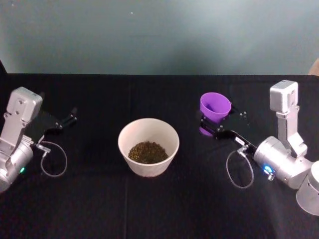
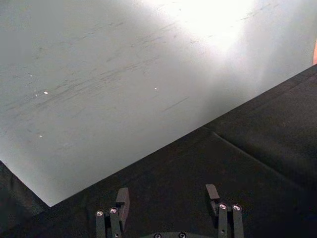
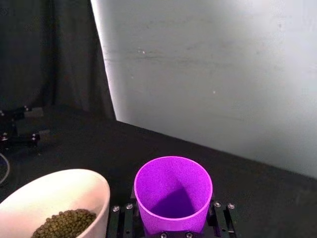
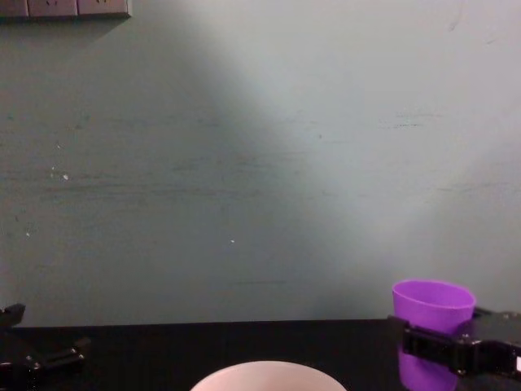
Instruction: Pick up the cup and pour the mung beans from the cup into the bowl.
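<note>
Left gripper [image 1: 67,120], at nine o'clock: jaws wide apart, holding nothing. Bowl [image 1: 148,147], in the middle, mung beans [image 1: 147,152] in the bottom. Cup [image 1: 215,107], at two o'clock: upright, looks empty, pinched tight by right gripper [image 1: 213,125]. Best lowered gently, then let go.

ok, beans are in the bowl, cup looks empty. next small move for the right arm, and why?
Probably lower the cup to the table and let go. It stands upright and empty in the right end effector, beside the bowl, which holds the beans. The left end effector sits open.
</note>
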`<state>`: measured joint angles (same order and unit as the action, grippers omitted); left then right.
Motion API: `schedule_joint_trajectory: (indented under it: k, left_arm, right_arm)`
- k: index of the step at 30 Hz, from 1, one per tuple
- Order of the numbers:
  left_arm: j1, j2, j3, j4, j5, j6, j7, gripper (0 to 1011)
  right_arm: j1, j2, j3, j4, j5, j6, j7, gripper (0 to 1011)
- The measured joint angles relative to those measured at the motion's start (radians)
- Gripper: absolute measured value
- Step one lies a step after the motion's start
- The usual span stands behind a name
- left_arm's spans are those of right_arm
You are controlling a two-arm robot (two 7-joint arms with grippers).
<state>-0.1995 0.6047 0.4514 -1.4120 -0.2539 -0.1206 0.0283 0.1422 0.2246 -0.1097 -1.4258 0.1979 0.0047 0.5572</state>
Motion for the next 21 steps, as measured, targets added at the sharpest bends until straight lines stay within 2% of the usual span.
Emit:
schedule_joint_trajectory:
  k: [8, 21]
  left_arm:
    - [0.0, 0.0, 0.0, 0.0, 0.0, 0.0, 0.0, 1000]
    - [0.0, 0.0, 0.0, 0.0, 0.0, 0.0, 0.0, 1000]
  right_arm:
    - [0.019, 0.004, 0.005, 0.067, 0.072, 0.032, 0.027, 729]
    - [0.043, 0.02, -0.027, 0.107, 0.085, 0.027, 0.025, 729]
